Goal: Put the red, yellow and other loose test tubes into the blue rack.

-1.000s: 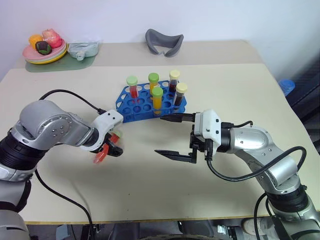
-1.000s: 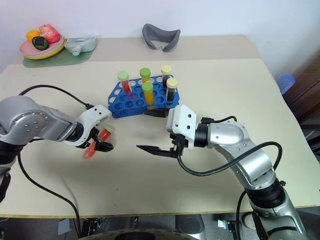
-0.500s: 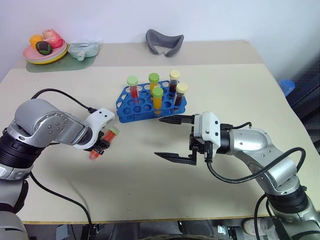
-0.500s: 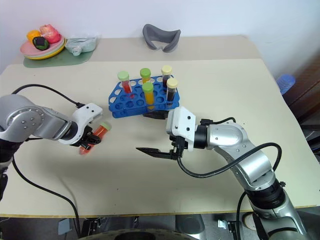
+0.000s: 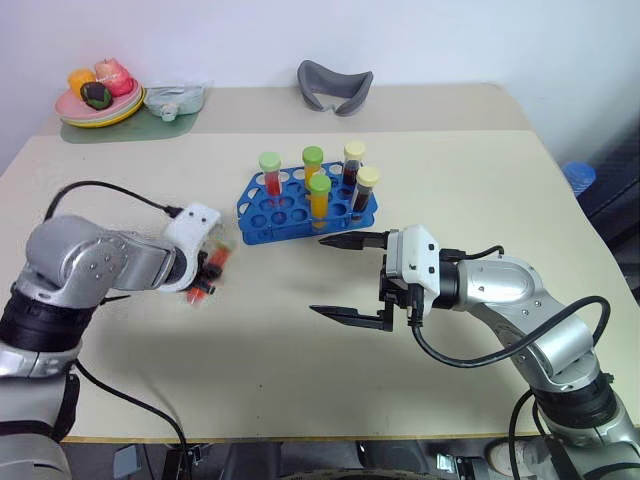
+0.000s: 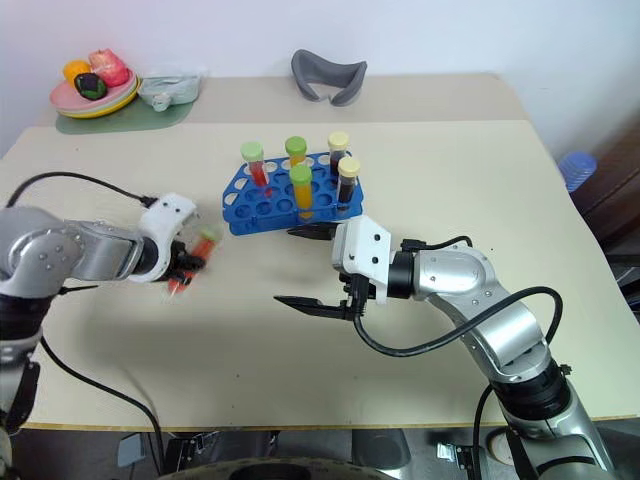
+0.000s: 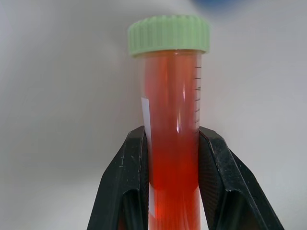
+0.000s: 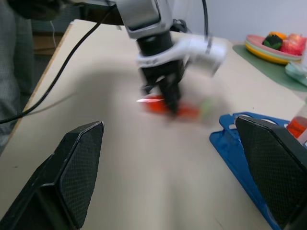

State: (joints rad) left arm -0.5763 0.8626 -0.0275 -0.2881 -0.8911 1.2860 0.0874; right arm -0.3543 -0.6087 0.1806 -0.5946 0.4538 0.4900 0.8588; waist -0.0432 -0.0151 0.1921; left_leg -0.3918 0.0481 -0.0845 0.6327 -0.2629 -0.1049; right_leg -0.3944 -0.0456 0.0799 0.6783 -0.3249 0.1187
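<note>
**One red tube in the left grip, five already standing in the rack**

Five capped tubes are standing in the blue rack, which is sitting mid-table toward the far edge. From the head camera, I am seeing the left gripper carrying the red test tube above the table, close to the rack's left end. I judge I am holding it by the body so the bottom can drop into a hole. The right gripper is hovering over the table just in front of the rack, its fingers spread wide and holding nothing, probably keeping out of the way.

Looking along the left wrist, both black fingers are clamping the tube below its pale green cap. A white label edge and printed graduation marks are showing; I cannot read any writing.

Looking along the right wrist, its two fingers are standing far apart, framing the blurred left gripper and a corner of the rack.
</note>
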